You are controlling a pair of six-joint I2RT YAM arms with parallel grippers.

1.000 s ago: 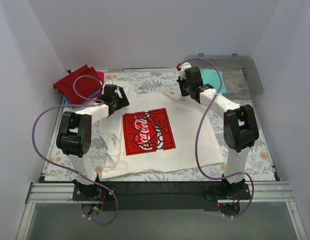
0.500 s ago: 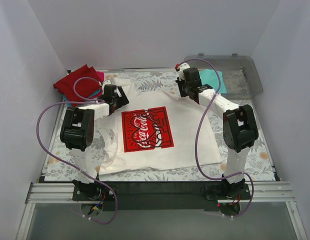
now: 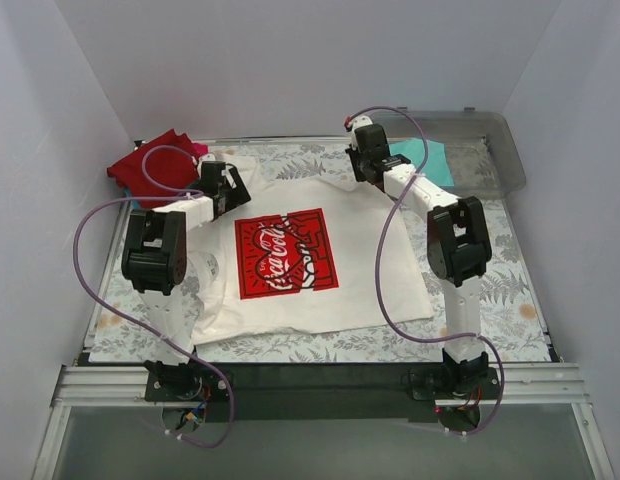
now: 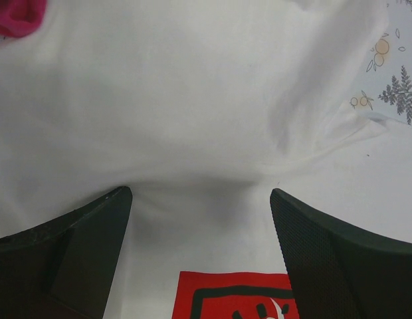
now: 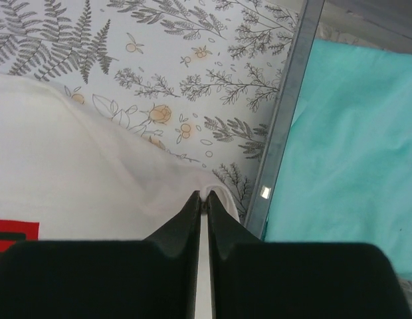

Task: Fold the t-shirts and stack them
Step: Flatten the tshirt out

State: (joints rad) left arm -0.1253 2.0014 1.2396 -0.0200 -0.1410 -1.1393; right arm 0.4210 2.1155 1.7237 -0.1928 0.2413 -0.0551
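The limp, light white cloth t-shirt with a red square print (image 3: 375,265) lies spread on the fern-patterned table (image 3: 505,300), probably best pinched at its far shoulder hems: right gripper (image 5: 205,199) clamped there, left gripper (image 4: 199,199) fingers wide apart above it

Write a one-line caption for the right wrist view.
Right pincer, shut, grips white tee by its edge, beside teal tee in clear tray.

White Coca-Cola t-shirt (image 3: 286,254) spread flat, print-up
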